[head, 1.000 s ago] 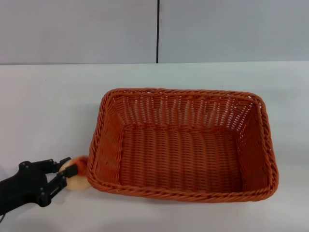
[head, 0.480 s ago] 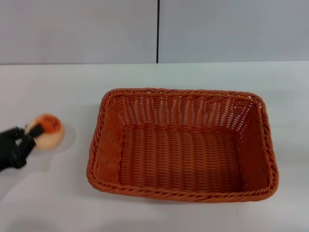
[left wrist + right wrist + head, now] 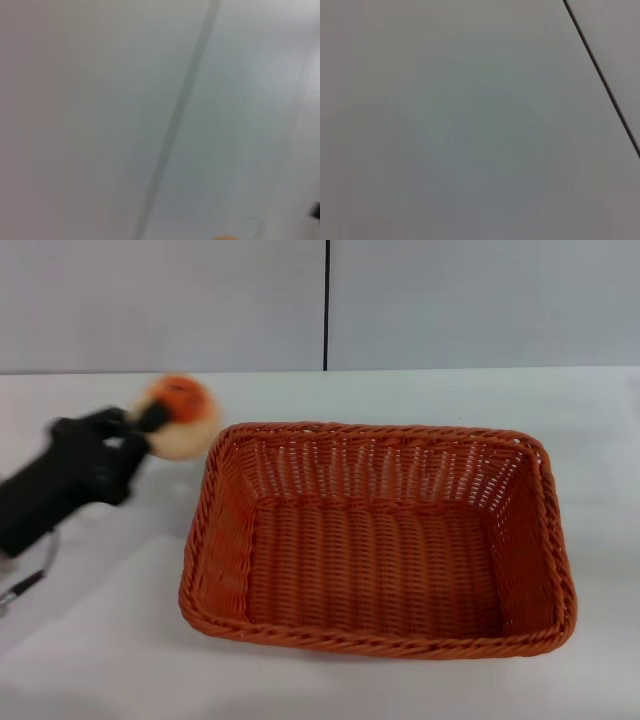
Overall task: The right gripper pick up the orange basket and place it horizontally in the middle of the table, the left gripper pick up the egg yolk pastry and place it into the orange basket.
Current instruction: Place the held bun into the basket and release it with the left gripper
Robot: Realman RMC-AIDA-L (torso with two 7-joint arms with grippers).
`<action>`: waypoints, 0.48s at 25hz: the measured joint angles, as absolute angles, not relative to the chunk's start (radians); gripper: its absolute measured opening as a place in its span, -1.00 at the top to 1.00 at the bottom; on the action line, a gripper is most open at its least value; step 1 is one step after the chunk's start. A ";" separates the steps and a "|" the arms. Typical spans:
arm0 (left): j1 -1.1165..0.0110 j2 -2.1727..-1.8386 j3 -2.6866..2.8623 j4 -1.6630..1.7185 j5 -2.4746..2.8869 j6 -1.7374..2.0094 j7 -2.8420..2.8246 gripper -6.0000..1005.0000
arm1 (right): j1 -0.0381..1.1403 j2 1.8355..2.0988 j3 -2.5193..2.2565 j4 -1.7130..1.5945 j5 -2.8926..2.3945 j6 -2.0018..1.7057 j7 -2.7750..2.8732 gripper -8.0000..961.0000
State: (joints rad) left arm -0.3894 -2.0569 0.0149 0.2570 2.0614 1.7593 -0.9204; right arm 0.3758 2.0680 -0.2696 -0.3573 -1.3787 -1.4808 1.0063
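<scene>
Right now the egg yolk pastry (image 3: 178, 416) sits clamped in the left end effector (image 3: 150, 420), raised just outside the orange basket (image 3: 375, 540)'s far-left corner; the basket lies rightward, long axis across the worktop (image 3: 100, 660)

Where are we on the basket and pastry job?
Done: the basket lies lengthwise mid-table, nothing in it. In hand: the left gripper holds the pastry in the air beside the basket's far left corner, outside the rim. Left: carry it over the basket and release. The right gripper is out of view.
</scene>
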 joint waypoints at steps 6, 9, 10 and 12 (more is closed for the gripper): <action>-0.489 -2.068 0.265 0.216 2.067 1.730 -0.923 0.87 | 0.376 2.066 -0.307 -0.346 -1.382 -1.476 1.006 0.15; -0.491 -2.069 0.262 0.201 2.062 1.717 -0.923 0.88 | 0.378 2.067 -0.312 -0.343 -1.382 -1.470 1.006 0.15; -0.490 -2.068 0.254 0.192 2.058 1.711 -0.922 0.86 | 0.378 2.067 -0.312 -0.343 -1.382 -1.470 1.006 0.15; -0.485 -2.067 0.246 0.190 2.057 1.710 -0.922 0.82 | 0.378 2.067 -0.313 -0.341 -1.382 -1.469 1.006 0.15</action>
